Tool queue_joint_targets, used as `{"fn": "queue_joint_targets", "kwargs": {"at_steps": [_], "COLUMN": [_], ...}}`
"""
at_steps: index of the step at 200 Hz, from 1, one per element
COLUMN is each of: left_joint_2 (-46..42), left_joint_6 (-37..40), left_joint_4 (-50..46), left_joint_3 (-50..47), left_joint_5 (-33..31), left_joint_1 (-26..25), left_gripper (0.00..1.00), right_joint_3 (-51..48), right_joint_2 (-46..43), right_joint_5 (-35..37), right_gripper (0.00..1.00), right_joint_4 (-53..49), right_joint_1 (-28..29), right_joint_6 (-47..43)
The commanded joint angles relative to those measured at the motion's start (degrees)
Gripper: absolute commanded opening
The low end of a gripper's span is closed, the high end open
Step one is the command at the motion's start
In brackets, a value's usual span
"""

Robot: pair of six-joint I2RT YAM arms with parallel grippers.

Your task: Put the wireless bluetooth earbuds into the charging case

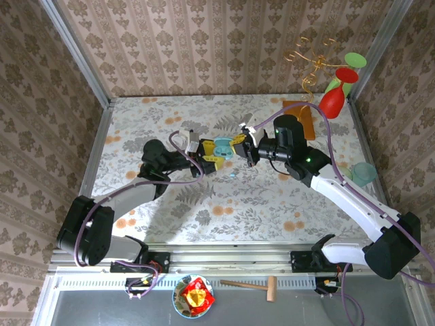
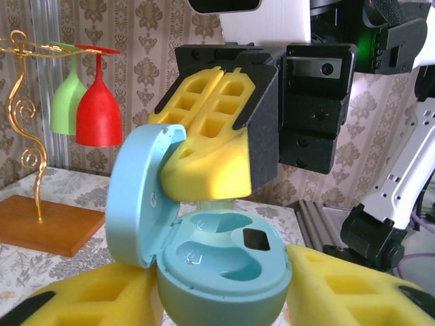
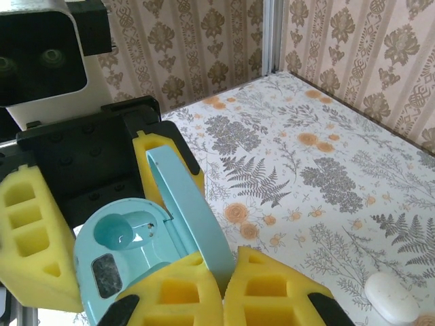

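A light blue charging case [image 2: 224, 272] is held off the table with my left gripper [image 2: 224, 288] shut on its base. Its lid [image 2: 139, 197] stands open to the left, and both wells [image 2: 217, 255] are bare. My right gripper [image 2: 207, 193] hangs just above the far well with its yellow fingers [image 2: 211, 156] pressed together. In the top view the left gripper [image 1: 209, 161] and the right gripper [image 1: 239, 147] meet mid-table at the case [image 1: 222, 147]. In the right wrist view the right gripper [image 3: 224, 285] sits against the lid [image 3: 194, 210].
A small pale blue piece [image 1: 233, 175] lies on the floral table below the grippers. A white pebble-like case [image 3: 391, 299] rests on the table. A gold stand with red [image 1: 332, 100] and green glasses sits back right on a wooden base [image 1: 304, 117]. A teal cup [image 1: 364, 173] is far right.
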Motion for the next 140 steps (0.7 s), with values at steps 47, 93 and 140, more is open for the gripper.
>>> {"fn": "queue_joint_targets", "kwargs": {"at_steps": [47,93,140], "left_joint_2": [0.91,0.73,1.35], "left_joint_6": [-0.76,0.83,-0.04], "left_joint_4": [2.68,3.34,6.88], "left_joint_3": [1.81,0.59,-1.29], "left_joint_5": [0.33,-2.70,-6.46], "left_joint_1": [0.04,1.29,3.07], "left_gripper": [0.30,0.29,0.29], "right_joint_3": [1.09,0.86,-3.46], "right_joint_2": [0.10,-1.99,-8.27], "right_joint_5": [-0.40,1.02,5.49], "right_gripper": [0.04,0.65,0.84], "right_joint_4": [0.26,0.99,6.04], "right_joint_1": [0.44,0.40,-1.05], "right_joint_6": [0.26,3.20,12.08]}}
